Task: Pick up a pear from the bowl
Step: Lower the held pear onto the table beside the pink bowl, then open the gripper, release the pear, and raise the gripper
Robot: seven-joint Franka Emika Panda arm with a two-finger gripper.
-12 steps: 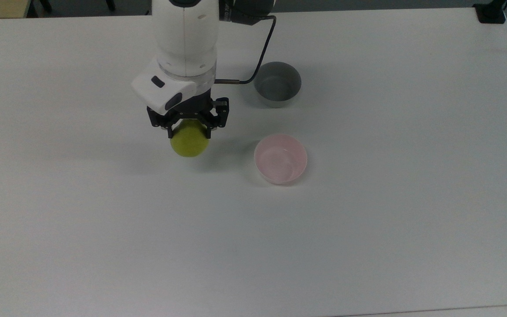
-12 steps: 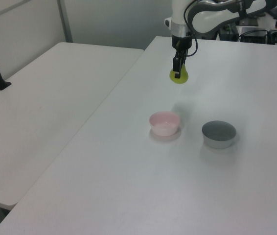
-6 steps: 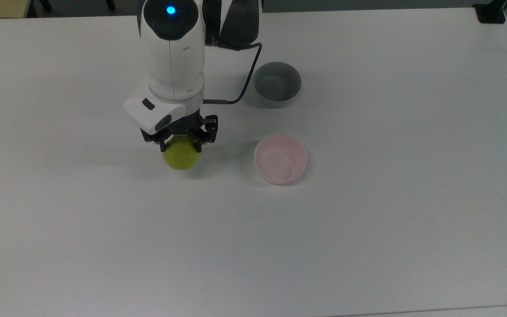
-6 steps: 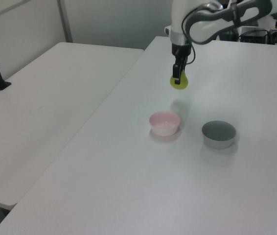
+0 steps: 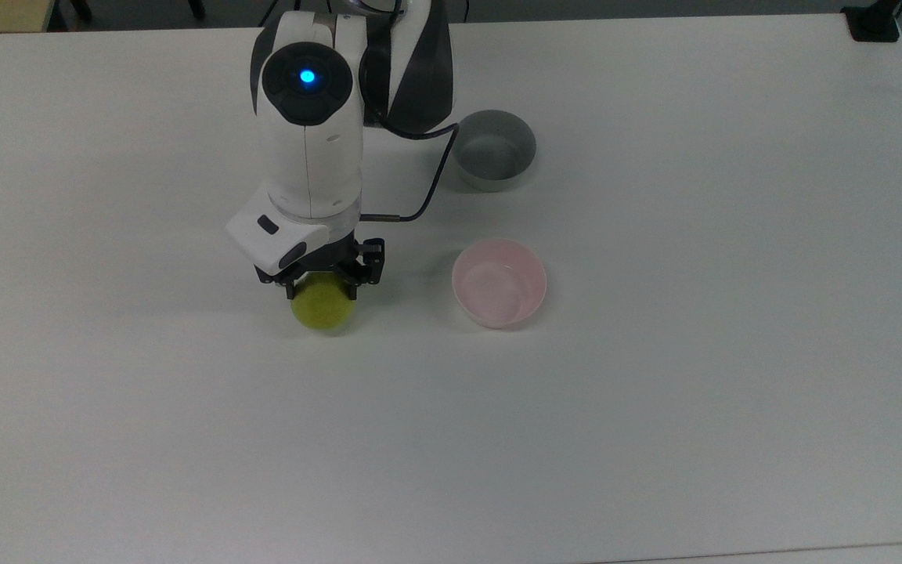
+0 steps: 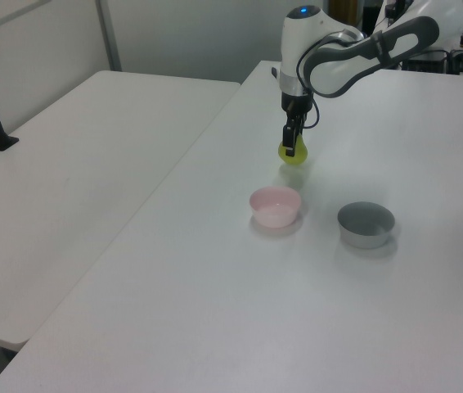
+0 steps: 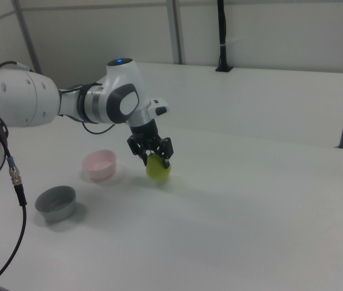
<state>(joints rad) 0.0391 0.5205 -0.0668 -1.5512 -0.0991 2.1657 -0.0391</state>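
Since a second ago the arm has carried the pear (image 5: 322,309) down the top view and lower, so it now sits at or just above the white counter (image 5: 654,392), where before it hung clearly in the air; its shadow in the left view has closed up right beside it. The pincer (image 5: 321,291) is clamped on the pear's narrow upper part, its black fingers (image 7: 165,154) drawn in against the yellow-green skin on both sides, with the rounded bottom of the fruit bulging out below them. Whether the pear actually touches the counter cannot be told. In the top view the pink bowl (image 5: 499,283) lies at about 3 o'clock from the pear, apart from it, and nothing is inside it. The grey bowl (image 5: 494,149) stands at about 12 o'clock from the pink bowl, also with nothing in it, close to the arm's dark cable (image 5: 427,192). In the right view the pear (image 7: 158,169) is just at 3 o'clock from the pink bowl (image 7: 100,165), and the grey bowl (image 7: 56,202) is nearer the camera. In the left view the pear (image 6: 293,152) is at 12 o'clock from the pink bowl (image 6: 275,205), with the grey bowl (image 6: 366,223) at 3 o'clock of that bowl
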